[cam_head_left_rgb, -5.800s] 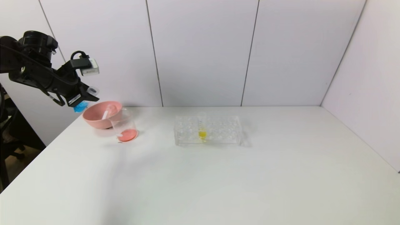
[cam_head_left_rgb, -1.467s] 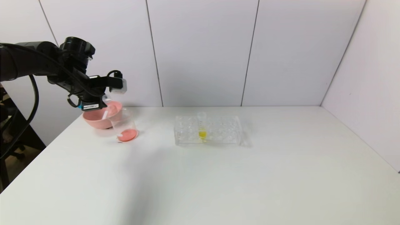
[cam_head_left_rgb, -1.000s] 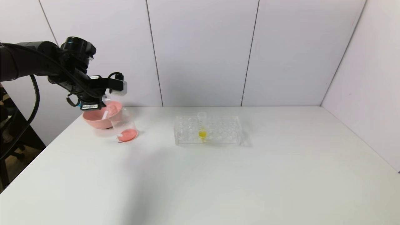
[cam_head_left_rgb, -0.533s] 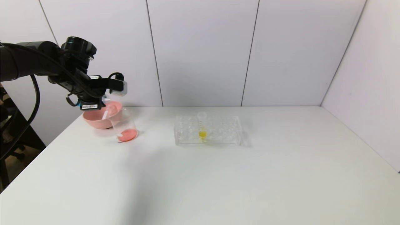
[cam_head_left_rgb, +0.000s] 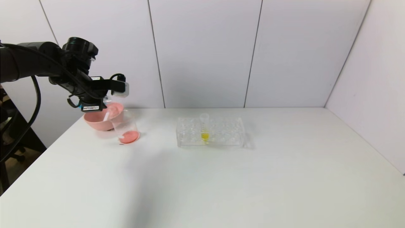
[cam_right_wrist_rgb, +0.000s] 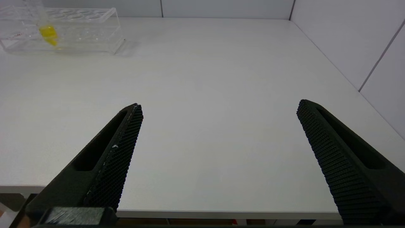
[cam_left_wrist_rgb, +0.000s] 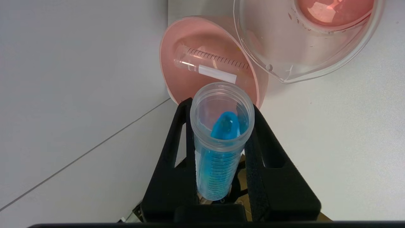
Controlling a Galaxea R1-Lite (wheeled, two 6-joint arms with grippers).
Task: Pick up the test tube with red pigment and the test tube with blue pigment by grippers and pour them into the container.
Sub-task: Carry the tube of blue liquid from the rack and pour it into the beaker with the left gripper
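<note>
Blue-pigment tube [cam_left_wrist_rgb: 221, 148] clamped in left gripper [cam_left_wrist_rgb: 221, 164]; one empty tube [cam_left_wrist_rgb: 210, 65], apparently, in pink bowl [cam_left_wrist_rgb: 177, 63]; right gripper [cam_right_wrist_rgb: 218, 148] wide.

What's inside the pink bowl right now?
An empty clear graduated tube lies on its side in the pink bowl. The beaker covers part of the bowl's inside.

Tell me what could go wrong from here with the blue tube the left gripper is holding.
1. The test tube with blue pigment, clamped in the left gripper, has its mouth over the pink bowl, not the container; tipping now would likely pour blue into the bowl.
2. The container sits touching the bowl, so an arm shift could knock it.
</note>
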